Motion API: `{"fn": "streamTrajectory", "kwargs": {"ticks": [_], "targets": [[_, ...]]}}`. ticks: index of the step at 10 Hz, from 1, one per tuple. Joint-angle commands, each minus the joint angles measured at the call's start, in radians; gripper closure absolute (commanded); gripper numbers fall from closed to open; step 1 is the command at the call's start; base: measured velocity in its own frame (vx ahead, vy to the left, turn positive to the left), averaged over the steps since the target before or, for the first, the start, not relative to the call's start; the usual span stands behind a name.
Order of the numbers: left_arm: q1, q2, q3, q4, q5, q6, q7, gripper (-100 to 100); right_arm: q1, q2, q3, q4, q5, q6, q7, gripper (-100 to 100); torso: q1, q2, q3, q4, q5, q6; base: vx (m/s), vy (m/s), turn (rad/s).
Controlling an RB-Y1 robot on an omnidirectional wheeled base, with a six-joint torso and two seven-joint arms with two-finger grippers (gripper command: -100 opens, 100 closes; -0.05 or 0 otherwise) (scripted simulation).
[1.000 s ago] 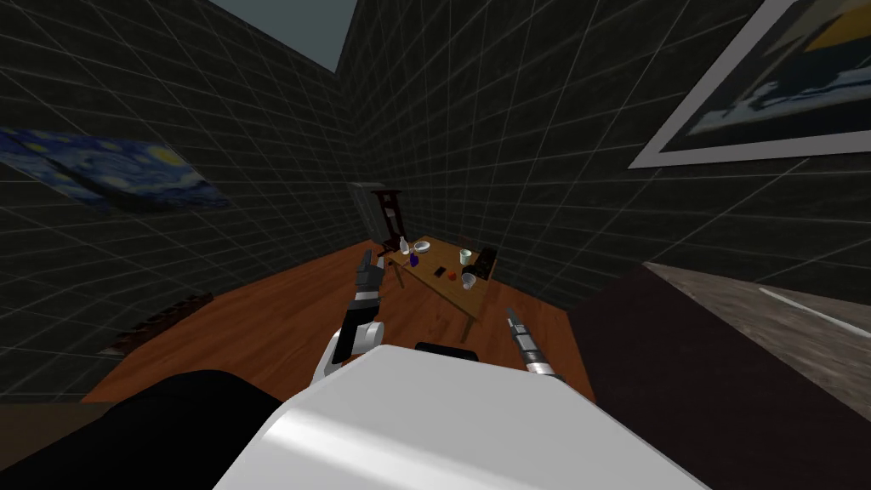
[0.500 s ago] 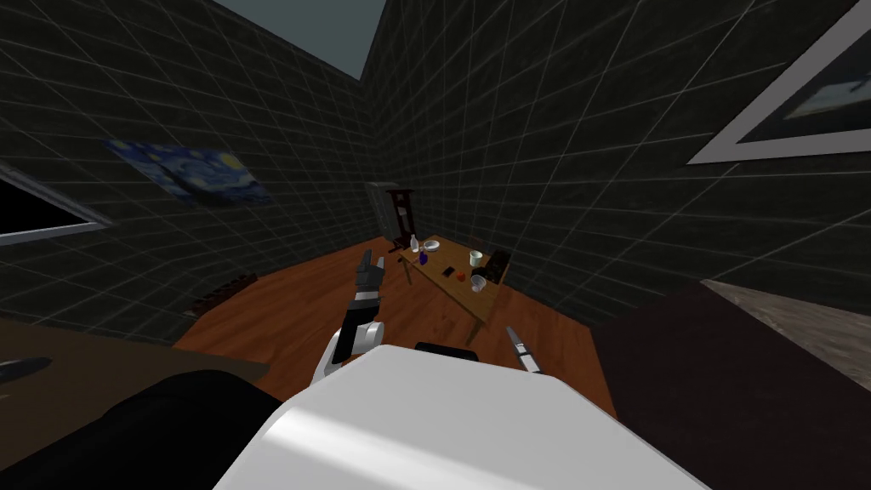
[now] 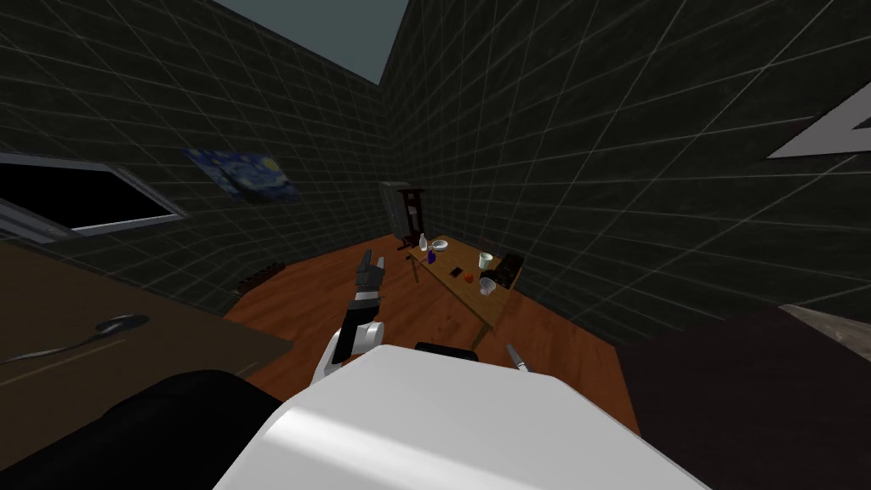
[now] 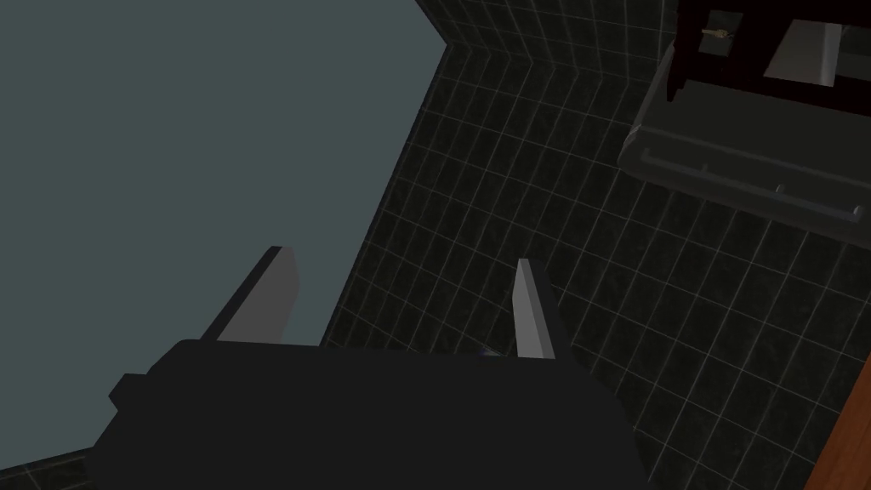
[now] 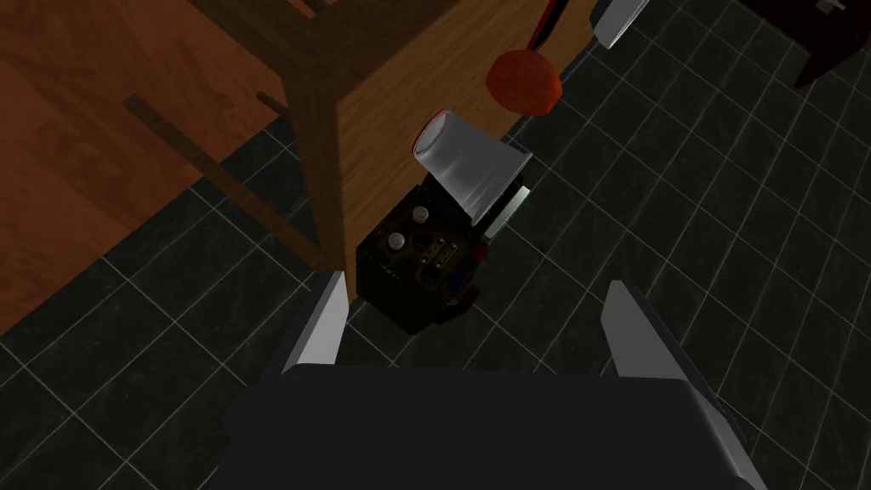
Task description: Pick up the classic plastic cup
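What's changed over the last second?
I turned left: the painting slid right in the head view and a window came in. The right gripper dropped lower, open, facing the cup. Nothing was grasped. The left gripper stays raised and open, and the cup is still on the table.
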Motion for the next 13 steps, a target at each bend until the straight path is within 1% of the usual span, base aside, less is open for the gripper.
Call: {"fn": "streamTrajectory", "kwargs": {"ticks": [1, 2, 3, 4, 5, 6, 7, 8, 9, 10, 11, 12, 13], "targets": [[0.0, 0.0, 0.0, 0.0, 0.0, 0.0, 0.0, 0, 0.013, -0.035, -0.002, 0.05, 0.045, -0.015, -0.004, -100, 0.0, 0.0, 0.0, 0.0, 0.0, 0.0, -0.009, 0.033, 0.352], [0.0, 0.0, 0.0, 0.0, 0.0, 0.0, 0.0, 0, 0.013, -0.035, -0.002, 0.062, 0.045, -0.015, -0.004, -100, 0.001, 0.0, 0.0, 0.0, 0.0, -0.001, -0.011, 0.026, 0.188], [0.0, 0.0, 0.0, 0.0, 0.0, 0.0, 0.0, 0, 0.013, -0.035, -0.002, 0.087, 0.045, -0.015, -0.004, -100, 0.0, 0.0, 0.0, 0.0, 0.0, 0.0, -0.006, 0.013, -0.042], [0.0, 0.0, 0.0, 0.0, 0.0, 0.0, 0.0, 0, 0.023, -0.065, -0.001, 0.126, 0.086, -0.025, -0.006, -100, 0.0, 0.0, 0.0, 0.0, 0.0, 0.001, -0.014, 0.032, 0.382], [0.0, 0.0, 0.0, 0.0, 0.0, 0.0, 0.0, 0, 0.023, -0.065, -0.001, 0.15, 0.086, -0.025, -0.006, -100, 0.0, 0.0, 0.0, 0.0, 0.0, -0.001, -0.008, 0.021, 0.186], [0.0, 0.0, 0.0, 0.0, 0.0, 0.0, 0.0, 0, 0.031, -0.097, -0.002, 0.191, 0.127, -0.035, -0.009, -100, 0.0, 0.0, 0.0, 0.0, 0.0, 0.0, -0.01, 0.039, 0.324], [0.0, 0.0, 0.0, 0.0, 0.0, 0.0, 0.0, 0, 0.031, -0.097, -0.002, 0.214, 0.127, -0.035, -0.009, -100, 0.001, 0.0, 0.0, 0.0, 0.0, -0.001, -0.009, 0.028, 0.159], [0.0, 0.0, 0.0, 0.0, 0.0, 0.0, 0.0, 0, 0.038, -0.131, -0.002, 0.255, 0.169, -0.044, -0.013, -100, 0.0, 0.0, 0.0, 0.0, 0.0, 0.0, -0.014, 0.042, 0.341], [0.0, 0.0, 0.0, 0.0, 0.0, 0.0, 0.0, 0, 0.038, -0.131, -0.002, 0.277, 0.169, -0.044, -0.013, -100, 0.001, 0.0, 0.0, 0.0, 0.0, -0.001, -0.011, 0.028, 0.213], [0.0, 0.0, 0.0, 0.0, 0.0, 0.0, 0.0, 0, 0.042, -0.165, -0.003, 0.308, 0.211, -0.052, -0.018, -100, 0.0, 0.0, 0.0, 0.0, 0.0, 0.0, -0.01, 0.044, 0.374], [0.0, 0.0, 0.0, 0.0, 0.0, 0.0, 0.0, 0, 0.042, -0.165, -0.003, 0.341, 0.211, -0.052, -0.018, -100, 0.001, 0.0, 0.0, 0.0, 0.0, -0.001, -0.005, 0.029, 0.205], [0.0, 0.0, 0.0, 0.0, 0.0, 0.0, 0.0, 0, 0.045, -0.201, -0.004, 0.383, 0.253, -0.06, -0.023, -100, 0.0, 0.0, 0.0, 0.0, 0.0, 0.0, -0.007, 0.036, 0.35], [0.0, 0.0, 0.0, 0.0, 0.0, 0.0, 0.0, 0, 0.045, -0.201, -0.004, 0.403, 0.253, -0.06, -0.023, -100, 0.0, 0.0, 0.0, 0.0, 0.0, 0.0, -0.006, 0.025, 0.206]]}}
